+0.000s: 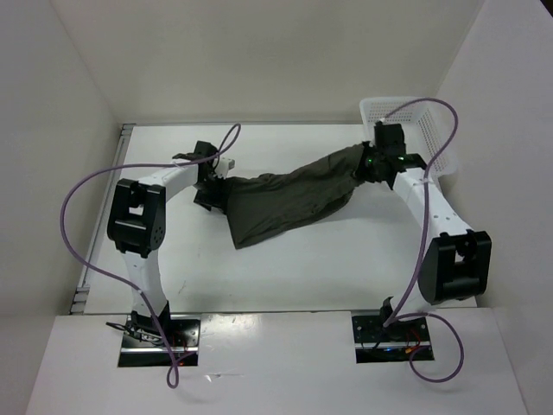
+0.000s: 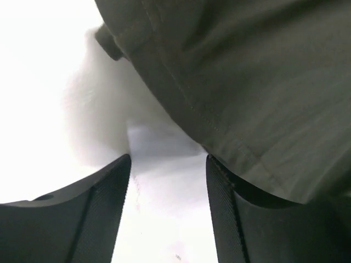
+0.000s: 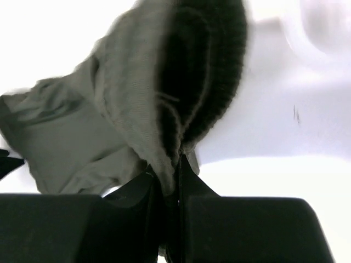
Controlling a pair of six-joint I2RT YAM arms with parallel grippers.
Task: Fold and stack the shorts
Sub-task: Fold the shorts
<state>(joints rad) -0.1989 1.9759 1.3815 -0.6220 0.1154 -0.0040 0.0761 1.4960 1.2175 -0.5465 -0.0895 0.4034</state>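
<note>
The shorts [image 1: 289, 199] lie stretched diagonally across the bench [image 1: 285, 285], one end at each arm. The right fingers [image 1: 365, 167] are pressed together on a gathered fold of ribbed cloth, apparently the waistband, just in front of the white basket [image 1: 406, 112]. The left fingers [image 1: 210, 192] stand spread with only bare bench between them. A stitched edge of the cloth drapes over one finger but is not pinched. The step in hand appears to be laying the garment flat before folding. To do it well, advance the left fingers until the stitched edge sits fully between them, then close on the seam, not on loose cloth. Keep light tension against the right grip. Lower both ends together to avoid wrinkles.
</note>
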